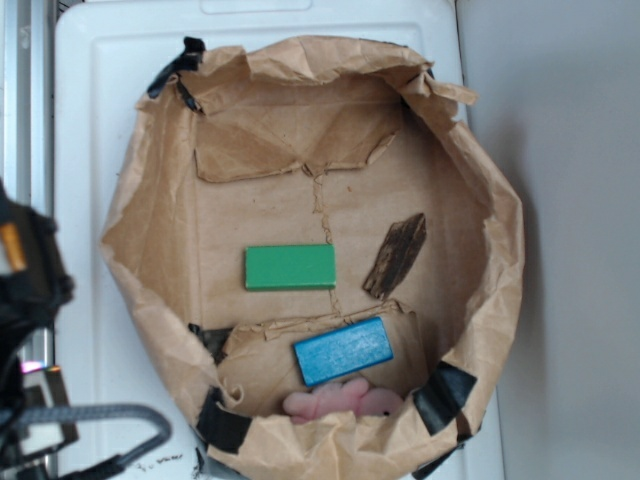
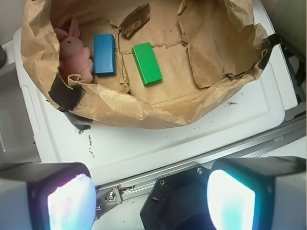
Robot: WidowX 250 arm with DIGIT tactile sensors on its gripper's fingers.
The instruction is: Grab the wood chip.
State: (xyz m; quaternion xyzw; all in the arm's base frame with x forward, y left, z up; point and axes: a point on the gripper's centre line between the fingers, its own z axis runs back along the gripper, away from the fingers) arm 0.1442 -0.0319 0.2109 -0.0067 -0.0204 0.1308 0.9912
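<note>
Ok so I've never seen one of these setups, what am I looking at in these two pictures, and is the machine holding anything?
It is a small robot arm with a two-fingered gripper. One picture looks down from above; the arm is the dark shape at its left edge. The other comes from a camera on the arm's wrist, so the two blurry glowing pads at the bottom are its own fingers, spread apart and holding nothing. On a white surface sits a brown paper bag with its sides folded down. Inside lie a green block, a blue block, a pink plush bunny and a dark wood chip, the piece the arm should grab.
</note>
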